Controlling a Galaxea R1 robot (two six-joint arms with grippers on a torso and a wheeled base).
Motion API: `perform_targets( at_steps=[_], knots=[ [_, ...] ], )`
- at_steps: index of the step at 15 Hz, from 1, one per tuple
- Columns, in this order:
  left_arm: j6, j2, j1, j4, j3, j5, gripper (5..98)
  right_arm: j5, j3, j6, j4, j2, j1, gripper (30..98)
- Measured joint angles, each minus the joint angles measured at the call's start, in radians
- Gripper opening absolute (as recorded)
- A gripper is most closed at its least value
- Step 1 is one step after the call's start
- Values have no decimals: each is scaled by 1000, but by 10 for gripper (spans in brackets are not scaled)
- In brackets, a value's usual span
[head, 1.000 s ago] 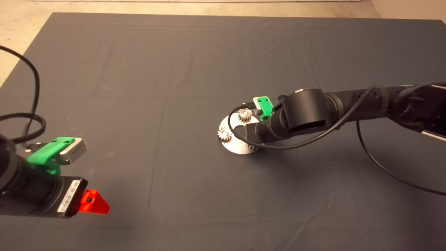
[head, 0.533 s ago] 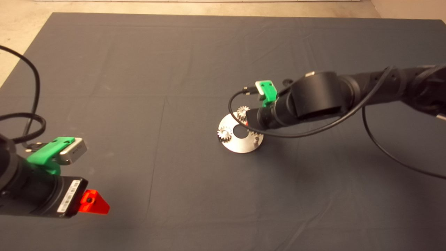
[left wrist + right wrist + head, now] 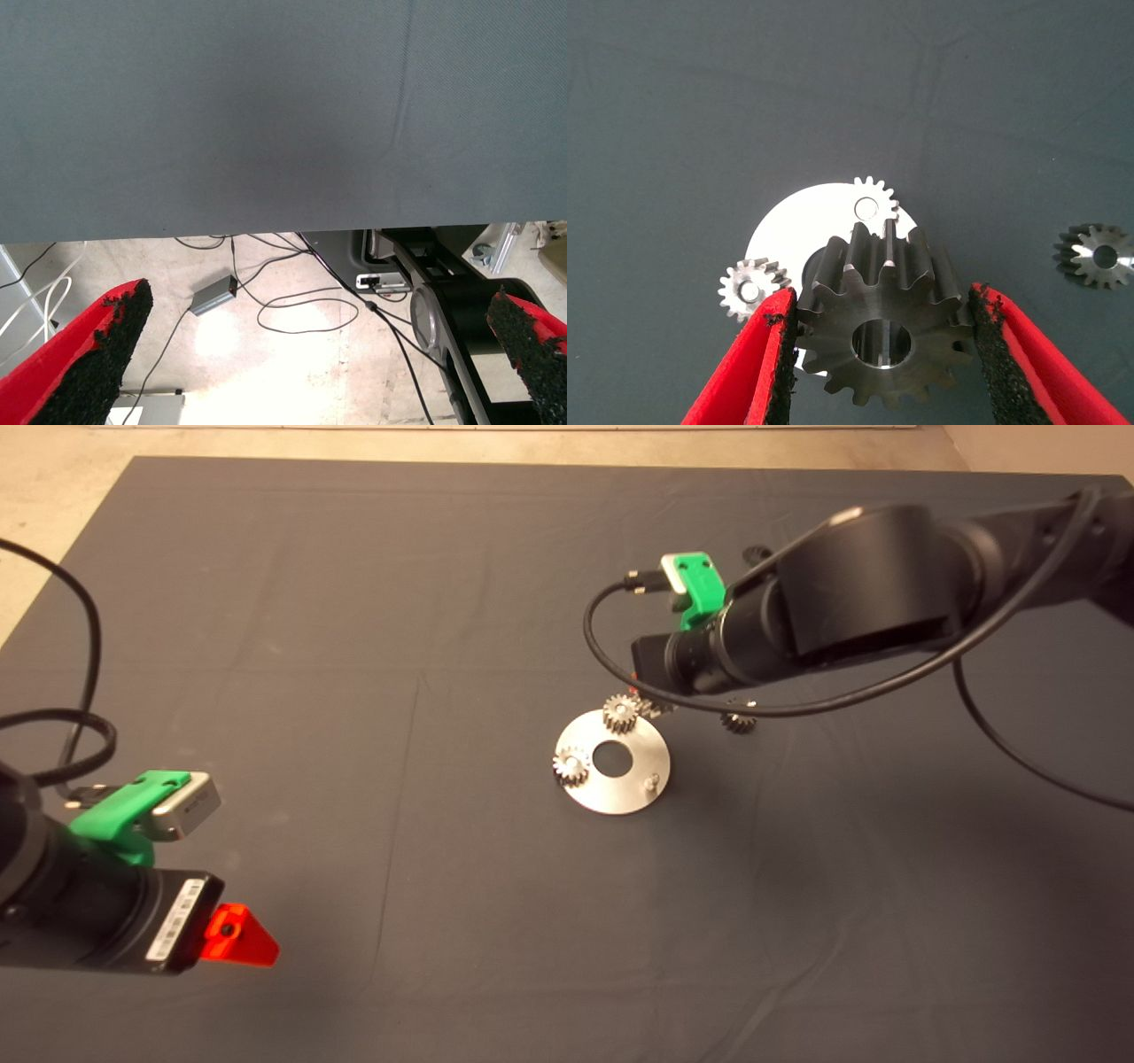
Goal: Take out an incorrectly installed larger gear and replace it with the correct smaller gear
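Your right wrist view alone shows the right end effector [image 3: 884, 341] pinching the wide dark-grey steel larger gear [image 3: 883, 320], raised above the round silver plate [image 3: 640, 766]; left end effector [image 3: 314, 354] spread, parked.

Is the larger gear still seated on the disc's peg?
No, the right gripper holds the larger gear lifted above the disc, its peg bare.

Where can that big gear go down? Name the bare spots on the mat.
The right tool holds the larger gear above the round plate. Bare mat spreads from the plate to the parked left tool, and across the far side beyond the arm. It is crowded at the plate: two pale gears sit on it, and the smaller gear lies beside it.
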Motion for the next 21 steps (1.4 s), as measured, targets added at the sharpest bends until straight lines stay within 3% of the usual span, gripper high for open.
perform_targets(
  at_steps=[4,8,11,21],
  knots=[
    [4,2,0,0,-6,0,982,15,54,7,52,-67,11,458],
    [12,3,0,1,-18,0,982,-5,80,9,116,-195,-13,458],
    [15,3,9,2,-26,1,982,3,164,10,152,-277,-32,458],
    [19,6,14,2,-30,0,982,-1,244,11,151,-438,-201,458]
  ],
)
